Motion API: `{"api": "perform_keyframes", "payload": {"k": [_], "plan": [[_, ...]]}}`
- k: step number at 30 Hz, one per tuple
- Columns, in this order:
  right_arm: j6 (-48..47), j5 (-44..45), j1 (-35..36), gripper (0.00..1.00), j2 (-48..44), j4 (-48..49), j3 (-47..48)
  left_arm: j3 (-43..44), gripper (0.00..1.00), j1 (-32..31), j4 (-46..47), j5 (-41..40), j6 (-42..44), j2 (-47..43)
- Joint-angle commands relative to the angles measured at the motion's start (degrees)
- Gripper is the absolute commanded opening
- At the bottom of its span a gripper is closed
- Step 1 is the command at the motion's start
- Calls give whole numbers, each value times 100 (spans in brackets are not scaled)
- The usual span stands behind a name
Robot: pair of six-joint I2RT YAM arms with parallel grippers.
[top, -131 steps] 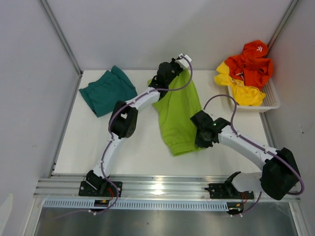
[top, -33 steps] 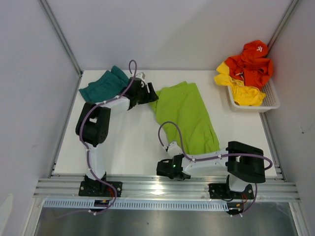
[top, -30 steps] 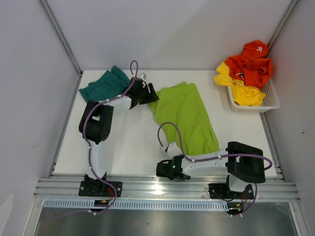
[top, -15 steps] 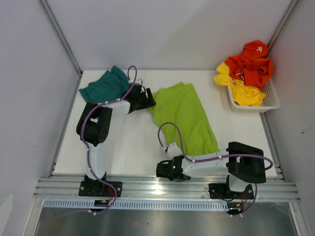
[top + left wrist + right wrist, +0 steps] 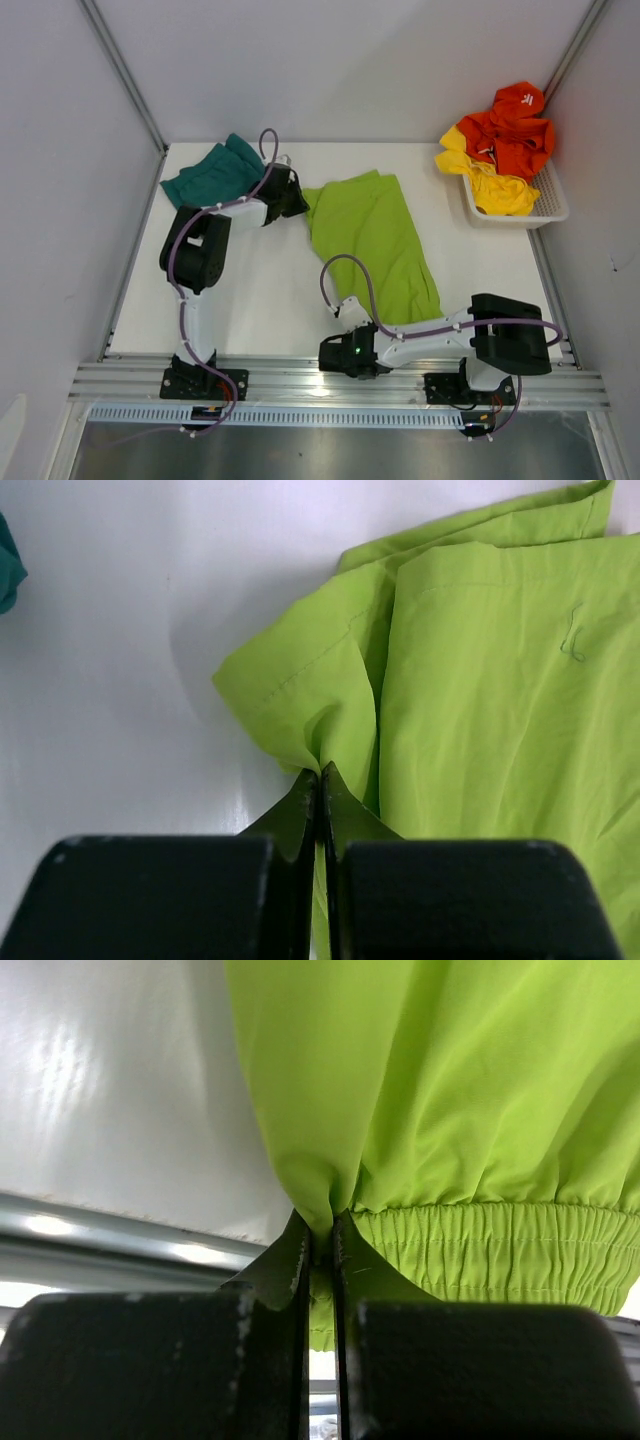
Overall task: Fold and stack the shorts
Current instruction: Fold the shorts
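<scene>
Your white table (image 5: 270,290) carries the same things as a second ago. The lime green shorts (image 5: 375,240) lie spread in a long diagonal down the middle, from the far centre to the near right. Their far-left corner now reaches a little further left than it did half a second ago, and it is bunched into a small peak.

The teal shorts (image 5: 210,175) sit crumpled at the far left corner, apart from the lime pair, and have not moved. The white basket (image 5: 505,222) stays at the far right, with an orange garment (image 5: 515,125) piled on a yellow garment (image 5: 490,185).

Your left gripper (image 5: 320,772) is the main change. Half a second ago it stood open just beside that far-left corner. Now its jaws are pressed together with a pinch of lime hem caught between the tips, and the cloth rises in a fold right above them.

Your right gripper (image 5: 318,1230) keeps the same clamp it had a second ago. Its jaws are closed on the gathered elastic waistband at the near end of the lime pair, just over the metal rail (image 5: 120,1235) at the table's near edge. That arm's elbow has slid slightly to the right and nearer.
</scene>
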Motion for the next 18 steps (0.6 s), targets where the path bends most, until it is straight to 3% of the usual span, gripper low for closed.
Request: {"api": "perform_keyframes", "payload": {"k": [1,7,12,15,18], "plan": [[473,-460,338,0,-29,28,-102,485,0,227,-67,-315,123,123],[729,-557,541,0,191,-105,-181,846,1,377,-446,-368,378,255],[747,-566,541,0,164,-60,-216,531,63,421,-569,-403,528,-51],[729,-566,541,0,173,-26,-216,92,72,421,-394,-324,537,-490],[676,-574,541,0,182,45,-234,-111,72,430,-297,25,423,-772]]}}
